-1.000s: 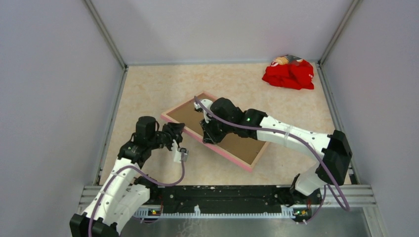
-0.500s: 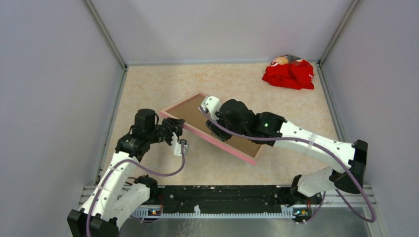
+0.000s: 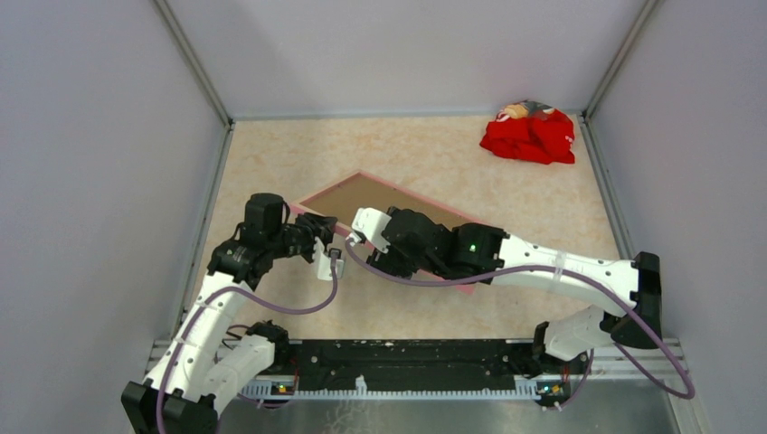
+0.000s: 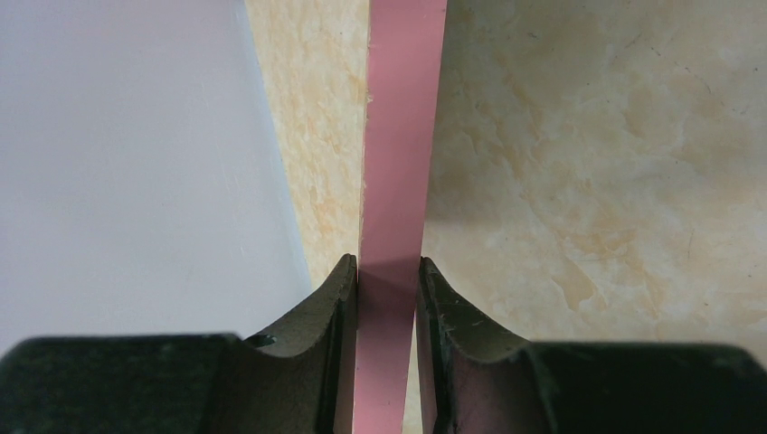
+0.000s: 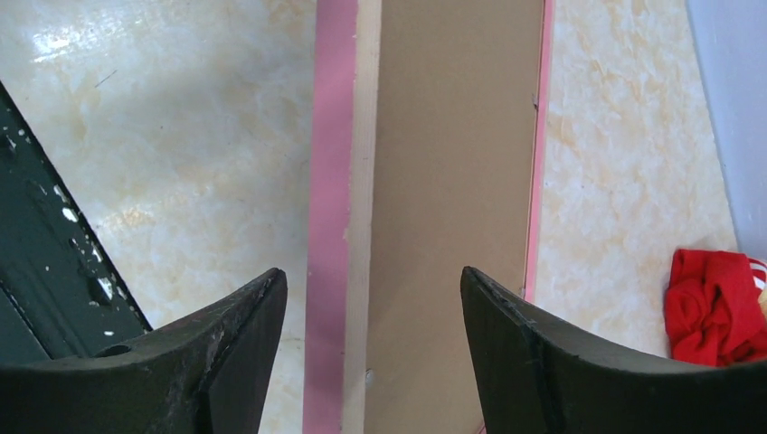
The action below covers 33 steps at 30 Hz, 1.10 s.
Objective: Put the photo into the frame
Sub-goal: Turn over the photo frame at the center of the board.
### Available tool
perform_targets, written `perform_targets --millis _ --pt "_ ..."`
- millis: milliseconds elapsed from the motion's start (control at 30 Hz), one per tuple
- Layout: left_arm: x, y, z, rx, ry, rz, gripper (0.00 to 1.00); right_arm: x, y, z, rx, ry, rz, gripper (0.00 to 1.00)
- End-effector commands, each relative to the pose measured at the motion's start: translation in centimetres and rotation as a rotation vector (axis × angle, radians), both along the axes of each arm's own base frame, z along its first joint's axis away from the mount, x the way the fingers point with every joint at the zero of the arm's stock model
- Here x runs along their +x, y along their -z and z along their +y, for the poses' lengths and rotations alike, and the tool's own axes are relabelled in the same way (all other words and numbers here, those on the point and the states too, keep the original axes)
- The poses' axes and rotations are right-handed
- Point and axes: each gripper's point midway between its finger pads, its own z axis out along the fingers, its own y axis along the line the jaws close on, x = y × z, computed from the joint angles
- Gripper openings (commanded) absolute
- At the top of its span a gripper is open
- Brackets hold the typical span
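The frame lies slanted at mid-table, its pink rim around a plain brown backing board. My left gripper is shut on the frame's left end. The left wrist view shows both fingers pressed against the pink rail, with the gripper clamped on it. My right gripper is open over the frame's near side. In the right wrist view it straddles the pink and pale wood rail and the backing board without touching them. The photo is not visible.
A red cloth lies at the back right corner and also shows in the right wrist view. Grey walls close in the left, back and right sides. The dark base rail runs along the near edge.
The frame has turned and its left end has risen in my left gripper. My right arm has turned its gripper over the frame.
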Motion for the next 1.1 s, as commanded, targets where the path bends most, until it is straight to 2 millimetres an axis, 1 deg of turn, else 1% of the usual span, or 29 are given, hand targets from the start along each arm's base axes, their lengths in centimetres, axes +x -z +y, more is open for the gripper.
perform_targets --millis 0,200,300,400,500,633,700,733,767,833,867,900,933,967,1000,1033,1067 --pt "-0.3 -2.9 -0.8 -0.080 0.019 -0.021 0.15 -0.3 -0.4 0.5 -0.008 -0.023 -0.031 0.70" --pt "-0.3 -3.2 -1.0 -0.096 0.019 -0.006 0.16 -1.1 0.4 0.8 -0.023 -0.051 -0.030 0.70" --pt "-0.5 -3.6 -1.2 -0.106 0.025 0.006 0.16 -0.2 1.5 0.4 -0.086 -0.020 -0.076 0.70" --pt "-0.6 -4.0 -1.4 -0.117 0.027 0.027 0.18 0.9 1.8 0.1 -0.141 0.023 -0.175 0.69" --pt "-0.6 -4.3 -1.5 -0.119 0.028 0.040 0.18 2.3 1.0 -0.4 -0.160 0.080 -0.275 0.68" --pt "-0.7 -4.6 -1.6 -0.132 0.031 0.040 0.19 3.0 -0.3 -0.6 -0.140 0.106 -0.351 0.65" --pt "-0.8 -4.6 -1.6 -0.136 0.031 0.042 0.21 3.0 -1.0 -0.5 -0.113 0.105 -0.357 0.60" --pt "-0.8 -4.7 -1.6 -0.137 0.028 0.040 0.23 2.9 -1.4 -0.5 -0.099 0.099 -0.353 0.56" --pt "-0.8 -4.8 -1.6 -0.144 0.023 0.042 0.26 2.8 -1.6 -0.4 -0.088 0.093 -0.348 0.50" --pt "-0.7 -5.1 -1.6 -0.160 0.015 0.042 0.35 2.7 -2.1 -0.3 -0.075 0.091 -0.346 0.35" --pt "-0.7 -5.2 -1.6 -0.162 0.014 0.040 0.42 2.8 -2.4 -0.4 -0.070 0.093 -0.350 0.25" --pt "-0.7 -5.4 -1.6 -0.168 0.010 0.038 0.55 2.8 -2.6 -0.4 -0.064 0.097 -0.352 0.19" --pt "-0.7 -5.9 -1.6 -0.185 0.001 0.031 0.68 2.8 -2.8 -0.4 -0.054 0.100 -0.354 0.18" --pt "-0.7 -6.3 -1.7 -0.204 -0.005 0.025 0.76 2.8 -3.1 -0.3 -0.040 0.101 -0.356 0.17" --pt "-0.7 -6.7 -1.7 -0.218 -0.007 0.013 0.82 2.7 -3.4 -0.3 -0.024 0.105 -0.354 0.17" --pt "-0.8 -7.0 -1.6 -0.224 -0.012 0.005 0.95 2.8 -3.8 -0.3 -0.008 0.112 -0.354 0.17" --pt "-0.8 -7.4 -1.6 -0.237 -0.021 0.003 0.98 2.9 -4.1 -0.3 0.003 0.118 -0.355 0.17"
